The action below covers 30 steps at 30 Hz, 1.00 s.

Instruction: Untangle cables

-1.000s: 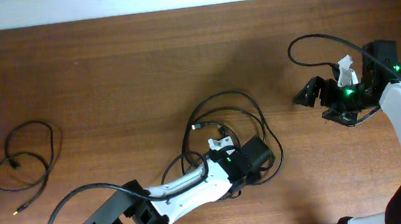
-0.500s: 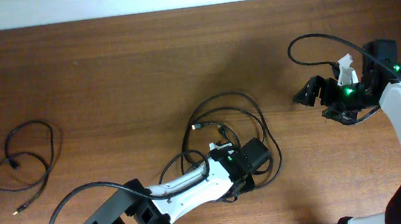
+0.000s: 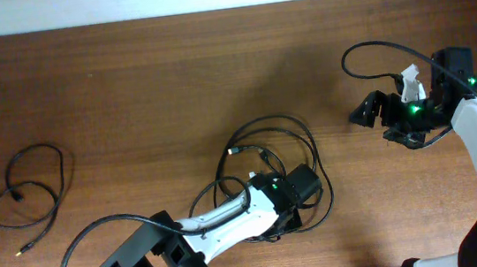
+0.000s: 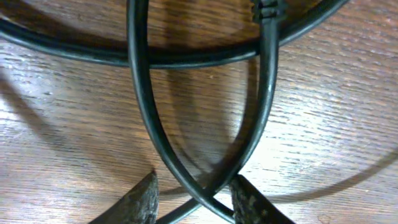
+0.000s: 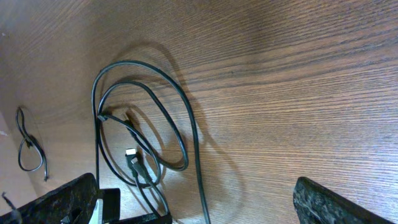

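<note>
A tangle of thin black cables [image 3: 268, 148] lies in loose loops at the table's middle, with small metal plug ends [image 3: 234, 150] inside the loops. My left gripper [image 3: 306, 199] is down on the tangle's lower right part. In the left wrist view its two fingertips [image 4: 198, 200] are open and straddle a crossing of two black cords [image 4: 205, 186] on the wood. My right gripper [image 3: 368, 111] is open and empty, held apart from the tangle to its right. The right wrist view shows the tangle [image 5: 146, 118] and a plug [image 5: 130, 152] beyond its open fingers [image 5: 196, 208].
A separate thin black cable [image 3: 30, 193] with a gold plug end [image 3: 22, 252] lies in a loose loop at the far left; it also shows in the right wrist view [image 5: 28, 146]. A thicker black wire [image 3: 372, 48] arcs from the right arm.
My left gripper has shifted a little toward the table's front over the tangle, and the loops near it have moved slightly. The right arm has not moved.
</note>
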Motion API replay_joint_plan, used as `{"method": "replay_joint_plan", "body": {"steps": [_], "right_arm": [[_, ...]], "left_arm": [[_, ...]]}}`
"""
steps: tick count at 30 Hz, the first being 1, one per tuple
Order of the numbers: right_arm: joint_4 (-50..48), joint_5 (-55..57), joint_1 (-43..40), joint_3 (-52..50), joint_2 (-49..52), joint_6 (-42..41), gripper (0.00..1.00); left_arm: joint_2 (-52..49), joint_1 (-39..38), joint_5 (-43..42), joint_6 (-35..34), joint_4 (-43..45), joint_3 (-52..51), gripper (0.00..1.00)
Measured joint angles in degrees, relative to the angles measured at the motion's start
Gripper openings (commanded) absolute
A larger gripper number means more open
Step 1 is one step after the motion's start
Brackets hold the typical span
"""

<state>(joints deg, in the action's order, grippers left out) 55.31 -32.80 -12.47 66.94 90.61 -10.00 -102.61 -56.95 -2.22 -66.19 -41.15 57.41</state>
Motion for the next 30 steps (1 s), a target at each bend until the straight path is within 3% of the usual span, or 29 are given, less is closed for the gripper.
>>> {"method": "replay_joint_plan", "body": {"steps": [4, 8, 14, 20, 30], "right_arm": [[0.0, 0.0, 0.0, 0.0, 0.0, 0.0, 0.99], [0.0, 0.0, 0.0, 0.0, 0.0, 0.1, 0.99], [0.0, 0.0, 0.0, 0.0, 0.0, 0.1, 0.99], [0.0, 0.0, 0.0, 0.0, 0.0, 0.1, 0.99], [0.2, 0.0, -3.9, 0.0, 0.0, 1.0, 0.99]], "left_arm": [[0.0, 0.0, -0.6, 0.2, -0.1, 0.0, 0.18], [-0.1, 0.0, -1.0, 0.3, -0.3, 0.0, 0.00], [-0.3, 0.1, -1.5, 0.7, -0.3, 0.4, 0.00], [-3.8, 0.2, -1.9, 5.9, -4.6, 6.1, 0.00], [-1.7, 7.1, 4.1, 15.9, -15.1, 28.1, 0.00]]}}
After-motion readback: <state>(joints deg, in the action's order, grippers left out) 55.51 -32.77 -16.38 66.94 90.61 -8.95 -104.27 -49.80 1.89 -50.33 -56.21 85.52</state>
